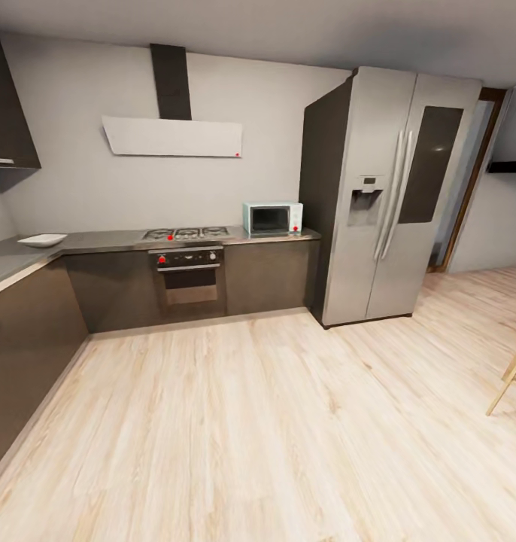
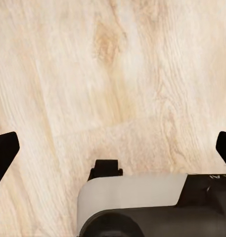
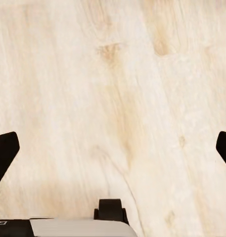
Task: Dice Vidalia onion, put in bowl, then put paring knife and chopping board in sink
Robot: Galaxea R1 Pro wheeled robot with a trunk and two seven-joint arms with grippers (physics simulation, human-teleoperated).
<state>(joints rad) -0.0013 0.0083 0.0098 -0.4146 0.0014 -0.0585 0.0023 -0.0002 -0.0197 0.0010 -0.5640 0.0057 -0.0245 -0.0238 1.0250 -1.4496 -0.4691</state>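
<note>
Over bare floor: both wrist cameras look straight down along the fingers at pale wood planks [image 2: 113, 74], with part of the robot's own grey-and-black base at the picture edge.
Left gripper [image 2: 113, 148]: jaws spread wide, dark fingertips [image 2: 4, 153] at opposite edges of the wrist view; nothing between them but floor.
Right gripper [image 3: 113, 148]: same state, jaws wide apart, fingertips [image 3: 4, 153] at either edge, nothing held; plank floor [image 3: 113, 89] lies in the gap.
Bowl [image 1: 41, 240]: white, shallow, sitting on the grey countertop [image 1: 10, 260] at the corner of the L-shaped run, well apart from both sets of jaws.
Stove [image 1: 186, 233]: set in the dark worktop beyond the bowl, oven [image 1: 187, 278] with red knobs beneath it.
Microwave [image 1: 272, 218]: pale, on the same dark worktop, just beside the fridge [image 1: 390, 196].
Extractor hood [image 1: 172, 135]: white panel on the wall above the stove.
Onion, board, knife, sink: position cannot be told from these views.
Far right: a light wooden furniture leg [image 1: 511, 380] on the floor and an open doorway [image 1: 468, 188] past the fridge.
</note>
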